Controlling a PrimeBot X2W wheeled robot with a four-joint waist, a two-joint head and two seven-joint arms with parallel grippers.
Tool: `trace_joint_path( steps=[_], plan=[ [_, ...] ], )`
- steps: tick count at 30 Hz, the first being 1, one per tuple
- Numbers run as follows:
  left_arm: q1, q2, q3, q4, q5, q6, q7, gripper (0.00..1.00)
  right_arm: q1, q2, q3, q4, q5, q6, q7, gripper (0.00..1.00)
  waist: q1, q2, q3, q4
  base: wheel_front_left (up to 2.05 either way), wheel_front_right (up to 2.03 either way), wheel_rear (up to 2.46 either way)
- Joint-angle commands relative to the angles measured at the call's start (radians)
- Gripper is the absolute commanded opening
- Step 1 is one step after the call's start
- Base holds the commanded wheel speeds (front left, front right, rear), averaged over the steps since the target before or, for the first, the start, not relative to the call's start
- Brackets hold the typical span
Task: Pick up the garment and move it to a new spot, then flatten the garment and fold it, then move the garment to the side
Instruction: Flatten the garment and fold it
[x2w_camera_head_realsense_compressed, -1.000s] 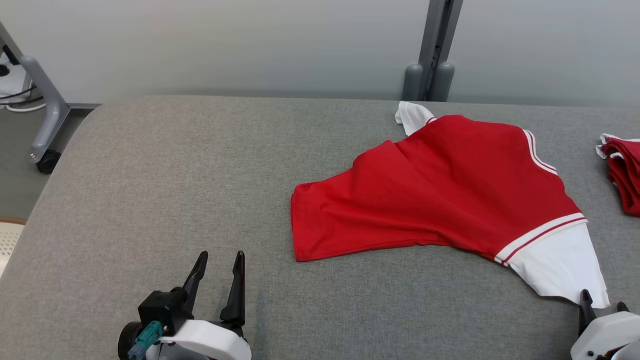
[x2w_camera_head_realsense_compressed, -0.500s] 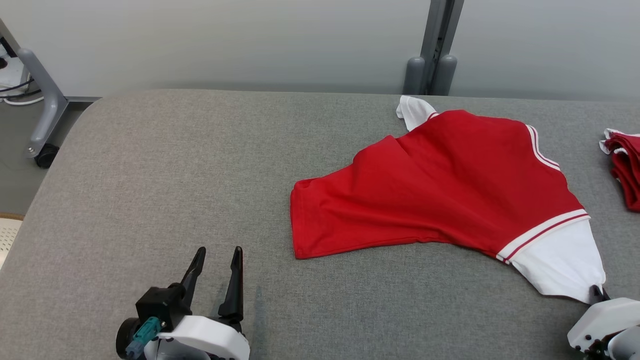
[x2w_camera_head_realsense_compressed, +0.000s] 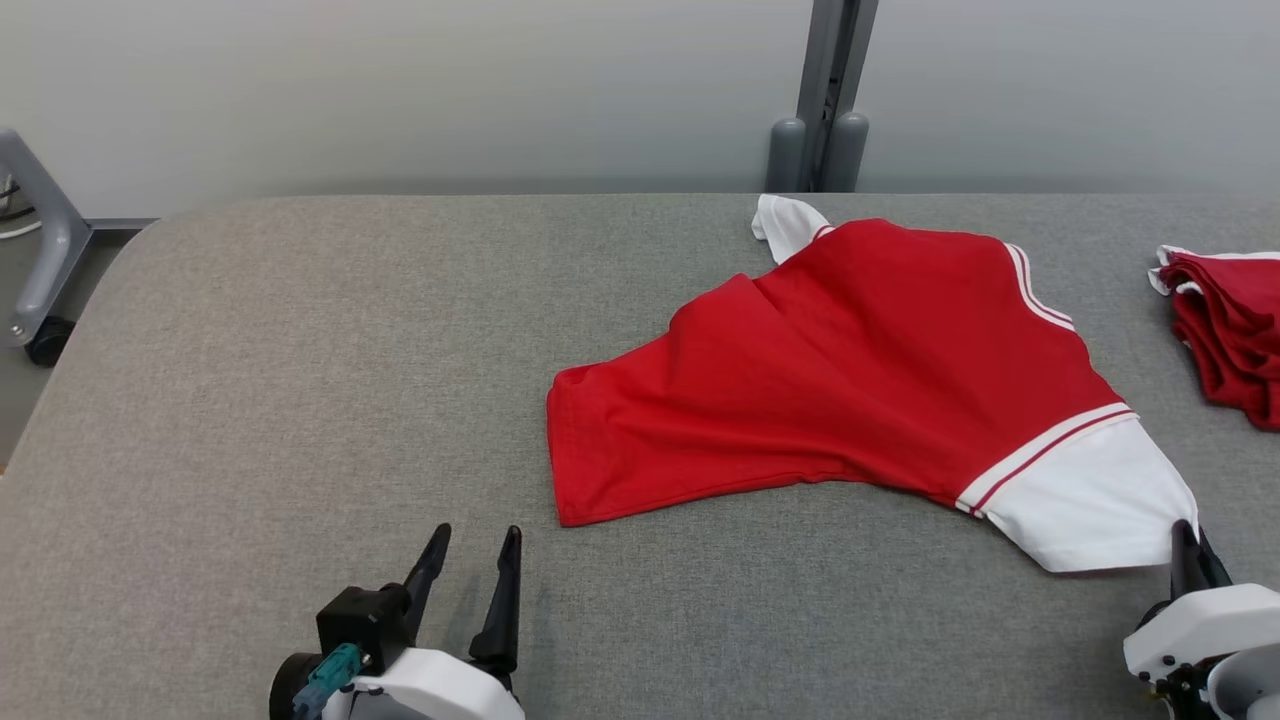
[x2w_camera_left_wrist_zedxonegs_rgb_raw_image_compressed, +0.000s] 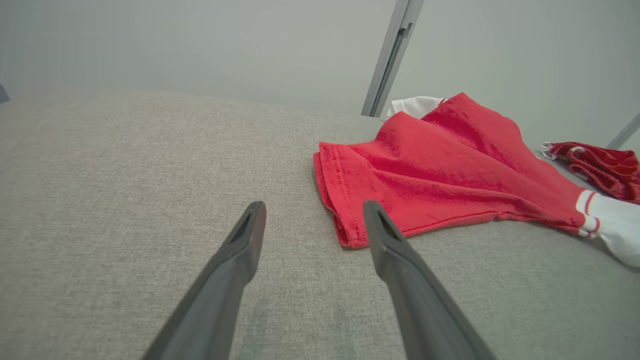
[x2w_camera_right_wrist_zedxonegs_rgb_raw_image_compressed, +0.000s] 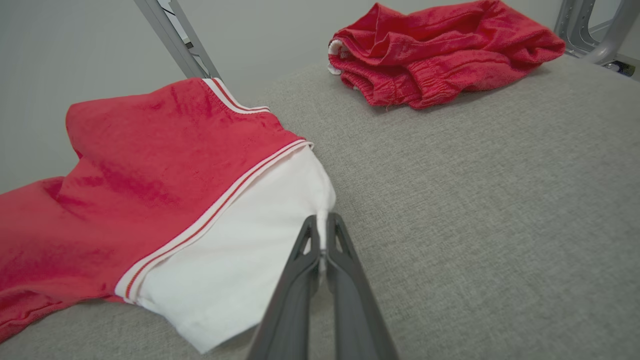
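Right gripper (x2w_camera_right_wrist_zedxonegs_rgb_raw_image_compressed: 323, 220) pinches the sleeve (x2w_camera_right_wrist_zedxonegs_rgb_raw_image_compressed: 240, 250) tip; left gripper (x2w_camera_head_realsense_compressed: 476, 535) open, empty. Shirt (x2w_camera_head_realsense_compressed: 850, 370) looks light and limp, likely sags from one point, so take the hem (x2w_camera_left_wrist_zedxonegs_rgb_raw_image_compressed: 350, 240) corner too.

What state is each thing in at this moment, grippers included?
red shirt: lying rumpled on the grey table, unfolded.
white sleeve: corner pinched by the right gripper.
right gripper: shut on the white sleeve.
left gripper: open, empty, short of the shirt's hem.
second red garment: bunched, apart at the right.
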Motion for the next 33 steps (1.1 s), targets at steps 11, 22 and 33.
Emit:
trace_joint_path(
  steps=[11,22,33],
  plan=[
    [-0.112,0.004,-0.165,0.137,-0.221,0.036,0.103,1.0,0.097,-0.004,0.055,-0.164,0.049,0.0,0.001,0.0,0.0,0.0,0.005,-0.06,0.0,0.0,0.0],
    [-0.272,0.005,-0.269,0.305,-0.337,0.165,0.144,1.0,0.083,0.008,0.111,-0.179,0.063,0.0,-0.004,0.0,0.0,0.0,0.027,-0.102,0.0,0.0,0.0],
    [-0.344,0.004,-0.37,0.431,-0.385,0.166,0.136,0.49,0.063,0.004,0.148,-0.166,0.077,0.0,-0.014,0.0,0.0,0.0,0.045,-0.124,0.0,0.0,0.0]
  ],
)
